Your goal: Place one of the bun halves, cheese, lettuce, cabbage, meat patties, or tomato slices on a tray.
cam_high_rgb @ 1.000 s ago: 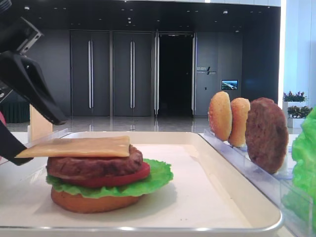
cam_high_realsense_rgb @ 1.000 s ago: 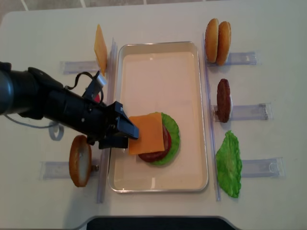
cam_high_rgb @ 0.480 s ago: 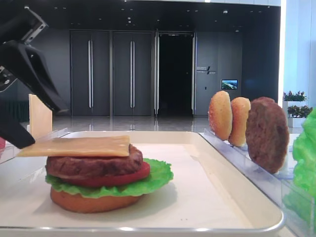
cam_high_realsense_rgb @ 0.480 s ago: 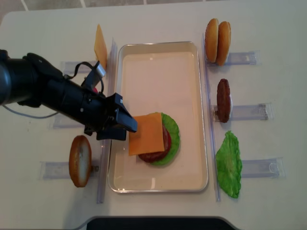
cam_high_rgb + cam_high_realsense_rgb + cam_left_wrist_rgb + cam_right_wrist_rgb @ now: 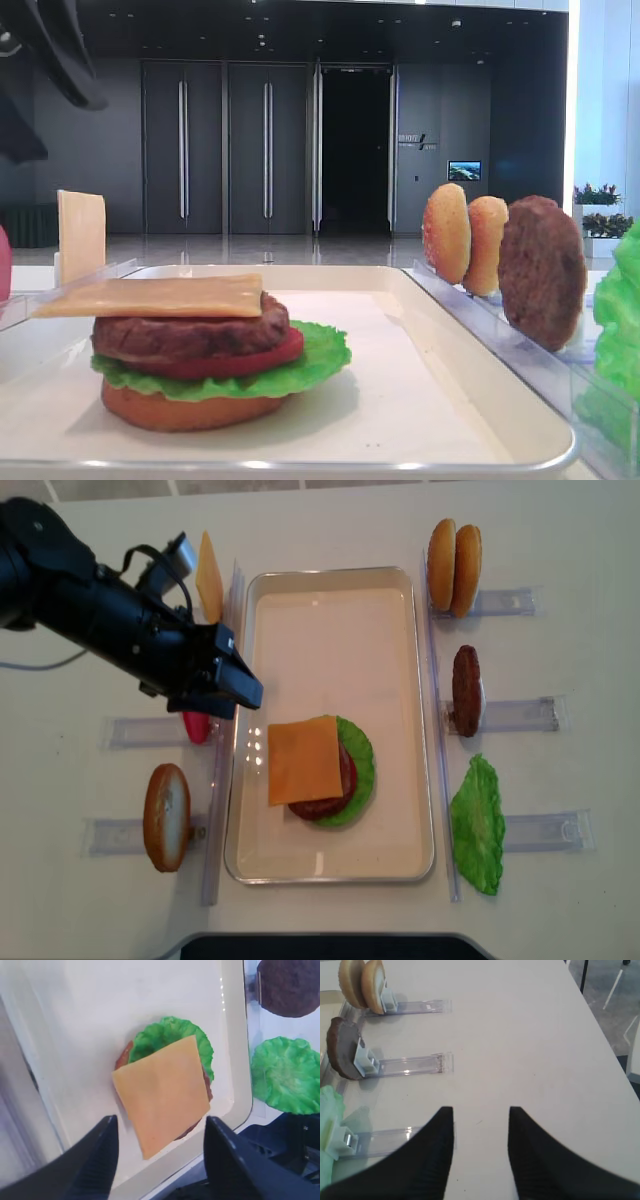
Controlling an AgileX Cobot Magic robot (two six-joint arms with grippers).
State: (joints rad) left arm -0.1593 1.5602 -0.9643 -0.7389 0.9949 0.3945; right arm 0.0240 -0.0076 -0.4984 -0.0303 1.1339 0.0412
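A flat square cheese (image 5: 305,761) slice lies on top of a stack of meat patty, tomato slice, lettuce and bun half on the cream tray (image 5: 330,578). From the side, the cheese (image 5: 150,297) rests level, touched by nothing. My left gripper (image 5: 243,693) hangs open above the tray's left rim, up and left of the stack. Looking down from the left wrist, the cheese (image 5: 162,1092) shows between the spread jaws of the left gripper (image 5: 161,1119), well below them. My right gripper (image 5: 481,1110) is open over bare table, holding nothing.
Clear rails flank the tray. On the left stand a cheese slice (image 5: 208,575), a tomato slice (image 5: 197,726) and a bun half (image 5: 166,816). On the right stand two bun halves (image 5: 455,553), a meat patty (image 5: 466,690) and lettuce (image 5: 477,825).
The left gripper has risen and drawn back up and to the left, away from the cheese. The cheese stays lying on the stack.
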